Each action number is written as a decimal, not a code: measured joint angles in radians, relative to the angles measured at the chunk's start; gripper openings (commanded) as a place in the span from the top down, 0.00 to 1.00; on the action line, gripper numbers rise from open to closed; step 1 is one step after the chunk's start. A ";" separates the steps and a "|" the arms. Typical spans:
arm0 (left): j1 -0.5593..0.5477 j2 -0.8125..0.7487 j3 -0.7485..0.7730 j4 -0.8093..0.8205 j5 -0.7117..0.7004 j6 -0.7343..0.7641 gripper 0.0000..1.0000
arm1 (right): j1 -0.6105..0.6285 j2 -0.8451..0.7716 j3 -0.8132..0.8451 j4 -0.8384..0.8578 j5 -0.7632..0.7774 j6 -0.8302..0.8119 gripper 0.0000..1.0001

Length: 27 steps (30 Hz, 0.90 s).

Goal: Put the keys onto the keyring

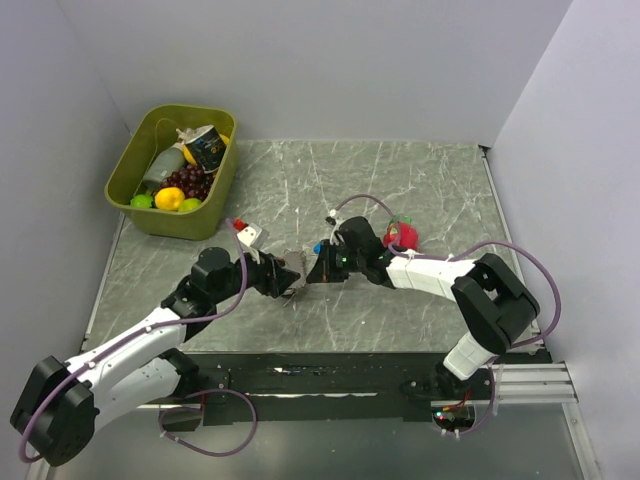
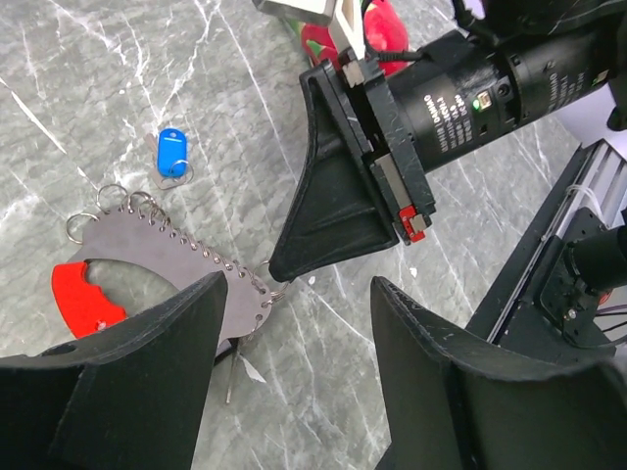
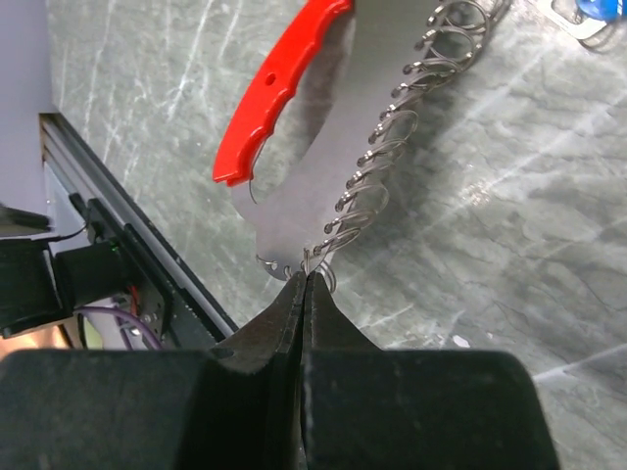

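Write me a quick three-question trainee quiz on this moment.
1. True or false: the right gripper is shut on a ring of the keyring.
2. What colour is the head of the key lying loose on the table? A red, B blue, C green.
3. Fill in: the jaws of the left gripper stand ____.
Key: 1 true; 2 B; 3 open.

No legible text; white print on the right arm's black wrist housing too blurred
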 measured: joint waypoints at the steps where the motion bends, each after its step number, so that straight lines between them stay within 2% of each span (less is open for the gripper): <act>1: 0.000 0.005 0.000 0.000 0.000 0.001 0.35 | 0.000 0.001 0.002 0.003 -0.003 0.000 1.00; 8: 0.000 0.021 0.000 -0.007 -0.022 -0.002 0.38 | 0.010 0.030 0.018 0.011 -0.022 -0.013 1.00; 16: 0.000 -0.059 0.005 -0.042 -0.105 -0.008 0.38 | 0.056 0.002 0.068 -0.052 0.032 -0.068 1.00; 20: 0.000 -0.108 0.007 -0.061 -0.156 -0.011 0.38 | 0.056 -0.124 0.058 -0.110 0.080 -0.103 1.00; 27: 0.000 -0.125 0.007 -0.063 -0.198 -0.011 0.38 | 0.056 -0.451 0.014 -0.232 0.182 -0.140 1.00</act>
